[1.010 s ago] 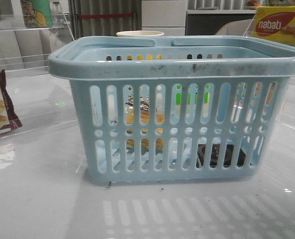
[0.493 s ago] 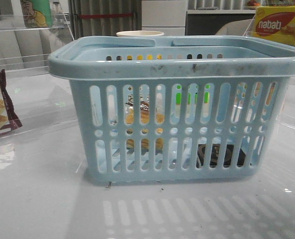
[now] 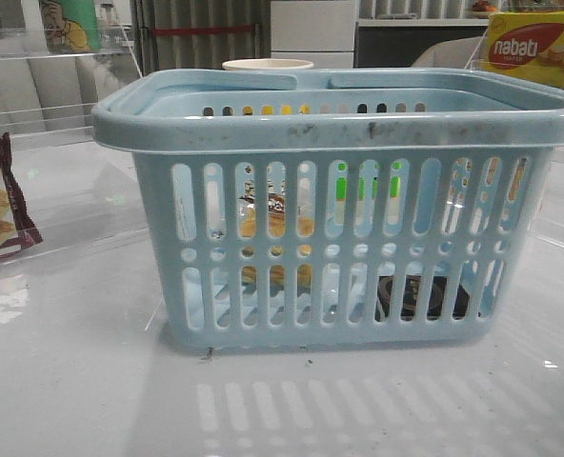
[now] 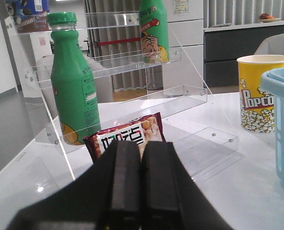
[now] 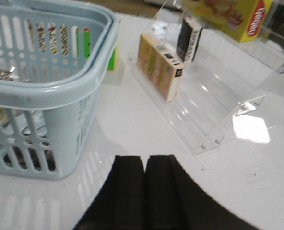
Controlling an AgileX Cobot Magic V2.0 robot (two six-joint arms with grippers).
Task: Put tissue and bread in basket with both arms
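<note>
Black, both our grippers, left [image 4: 141, 184] and right [image 5: 145, 194], are pressed together, empty, outside the light-blue slotted plastic basket [image 3: 332, 122]. Inside it lie the tan-yellow wrapped bread [image 3: 274, 228] and small dark tissue pack [image 3: 417, 297]; nothing seems left to fetch.
</note>
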